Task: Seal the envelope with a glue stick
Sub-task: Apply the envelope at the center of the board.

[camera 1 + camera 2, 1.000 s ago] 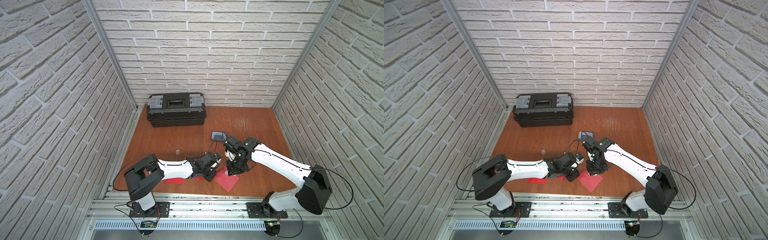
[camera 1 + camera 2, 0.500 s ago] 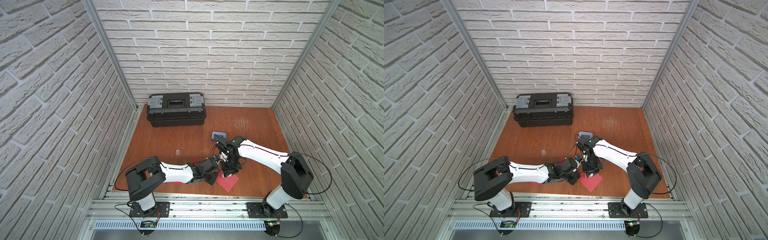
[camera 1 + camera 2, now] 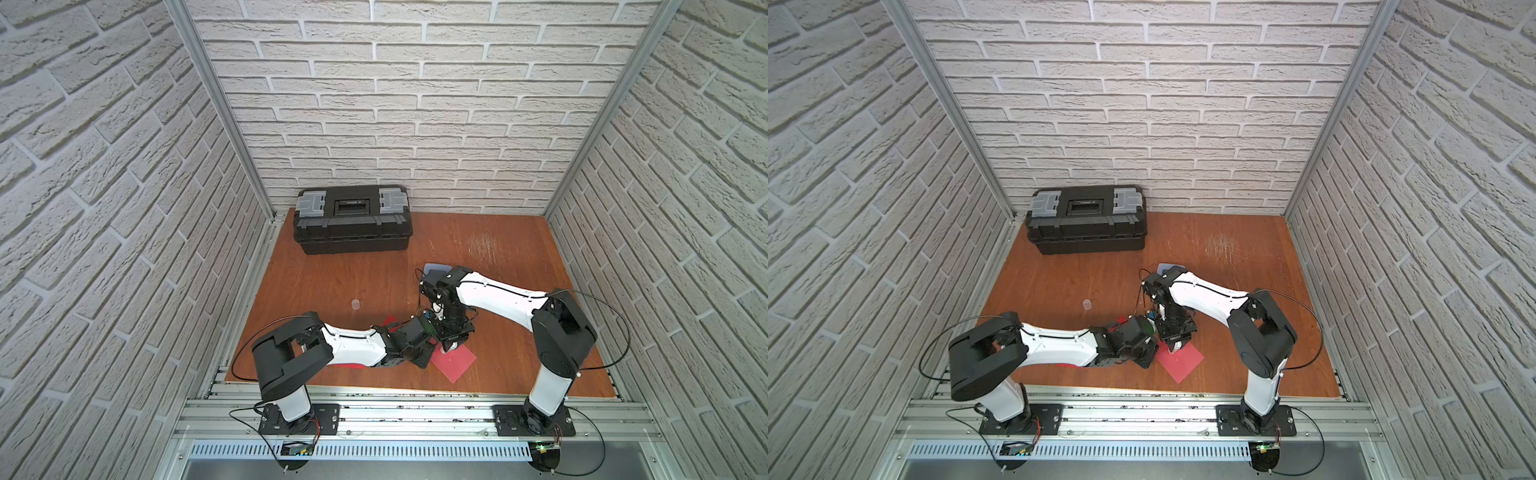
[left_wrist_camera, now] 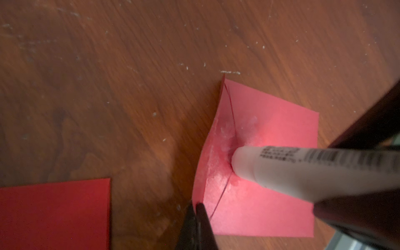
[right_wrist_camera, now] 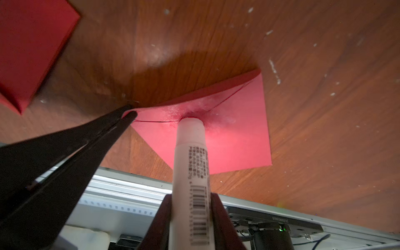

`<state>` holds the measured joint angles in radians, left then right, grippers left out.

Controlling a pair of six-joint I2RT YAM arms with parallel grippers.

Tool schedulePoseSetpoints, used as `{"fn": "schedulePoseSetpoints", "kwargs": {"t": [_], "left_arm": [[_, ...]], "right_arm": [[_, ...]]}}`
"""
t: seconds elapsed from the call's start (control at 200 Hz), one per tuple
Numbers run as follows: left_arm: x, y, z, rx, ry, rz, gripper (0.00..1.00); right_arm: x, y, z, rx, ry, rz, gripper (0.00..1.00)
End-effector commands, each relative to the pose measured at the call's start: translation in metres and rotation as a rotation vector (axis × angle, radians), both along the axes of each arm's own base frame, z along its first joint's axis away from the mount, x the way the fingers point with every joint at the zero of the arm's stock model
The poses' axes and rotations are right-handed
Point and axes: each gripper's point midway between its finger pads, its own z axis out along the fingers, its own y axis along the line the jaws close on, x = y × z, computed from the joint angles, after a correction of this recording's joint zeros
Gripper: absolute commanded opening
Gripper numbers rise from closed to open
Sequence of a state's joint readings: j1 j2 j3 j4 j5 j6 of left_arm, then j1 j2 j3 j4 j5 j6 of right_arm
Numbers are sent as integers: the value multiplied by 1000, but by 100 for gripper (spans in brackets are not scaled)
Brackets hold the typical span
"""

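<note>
Now | right gripper (image 5: 191,198) clamps glue stick (image 5: 190,155), tip pressed on envelope (image 5: 238,138) at flap (image 4: 205,164) edge | left gripper (image 5: 129,111) closed, pinching flap corner | glue smears (image 4: 218,175) already there; flap not yet pressed down

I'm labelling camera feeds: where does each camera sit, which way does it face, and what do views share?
Top views: high at the front, looking down on the table; left arm, right arm show.
Left wrist: on left arm, facing the envelope; left hand tips show.
Right wrist: on right arm, looking along the glue stick; right hand shows.
Shared: both wrist views show glue stick touching envelope.
</note>
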<state>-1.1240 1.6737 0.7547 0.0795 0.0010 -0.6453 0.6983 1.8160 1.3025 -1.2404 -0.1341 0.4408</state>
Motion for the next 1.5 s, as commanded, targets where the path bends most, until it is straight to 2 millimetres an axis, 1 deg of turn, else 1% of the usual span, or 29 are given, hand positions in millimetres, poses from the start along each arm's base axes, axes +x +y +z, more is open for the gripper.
{"fn": "schedulePoseSetpoints", "kwargs": {"t": [0.0, 0.08, 0.145, 0.195, 0.27, 0.345, 0.39, 0.43, 0.49, 0.595, 0.63, 0.715, 0.745, 0.775, 0.805, 0.905, 0.955, 1.055, 1.26, 1.31, 1.365, 1.41, 1.455, 1.495], "left_arm": [[-7, 0, -9, 5, 6, -48, 0], [-8, -1, -9, -1, 9, -51, 0], [-9, -1, -8, -4, 10, -54, 0], [-9, -1, -8, -4, 12, -56, 0], [-9, -2, -9, -4, 14, -57, 0], [-9, -2, -9, -3, 14, -58, 0], [-9, -2, -9, -4, 13, -58, 0], [-9, -2, -9, -4, 15, -58, 0], [-10, -3, -9, -4, 17, -62, 0], [-9, -3, -9, -4, 16, -60, 0], [-9, -2, -9, -5, 16, -59, 0], [-9, -2, -7, -9, 15, -62, 0], [-9, -2, -7, -10, 14, -61, 0], [-10, -2, -7, -9, 14, -63, 0], [-10, -2, -6, -8, 13, -63, 0], [-9, -2, -4, -5, 11, -66, 0], [-10, -1, -3, 0, 9, -66, 0], [-10, 0, -1, 10, 7, -68, 0], [-15, 6, 6, 56, 2, -83, 0], [-15, 8, 9, 61, -2, -83, 5], [-15, 10, 15, 61, -10, -80, 19], [-13, 11, 21, 59, -22, -80, 27], [-10, 10, 29, 51, -35, -78, 32], [-8, 9, 35, 40, -44, -77, 35]], "right_arm": [[11, -14, -1, -125, -66, 47, 3], [20, -29, 5, -217, -122, 58, 3], [21, -27, 4, -206, -123, 54, 3], [16, -13, 0, -129, -92, 39, 3], [4, 16, -5, 28, -33, 19, 3], [-9, 45, -4, 180, 32, 6, 3], [-13, 54, -3, 224, 52, 5, 3], [-13, 56, -3, 232, 52, 6, 3], [-11, 50, -5, 202, 33, 7, 3], [-1, 31, -8, 93, -22, 18, 3], [5, 22, -7, 44, -60, 19, 3], [24, -6, -2, -119, -171, 32, 3], [29, -13, 1, -154, -204, 36, 3], [32, -15, 3, -160, -224, 30, 2], [34, -13, 6, -133, -235, 15, 3], [32, 10, 16, 82, -235, -73, 3], [33, 13, 24, 151, -246, -110, 3], [33, 11, 41, 239, -256, -153, 2], [25, -4, 59, 334, -250, -214, 3], [24, -11, 62, 337, -258, -225, 3], [24, -18, 65, 335, -267, -236, 3], [23, -23, 66, 334, -270, -245, 2], [23, -28, 67, 334, -277, -254, 3], [23, -32, 69, 334, -282, -257, 3]]}}
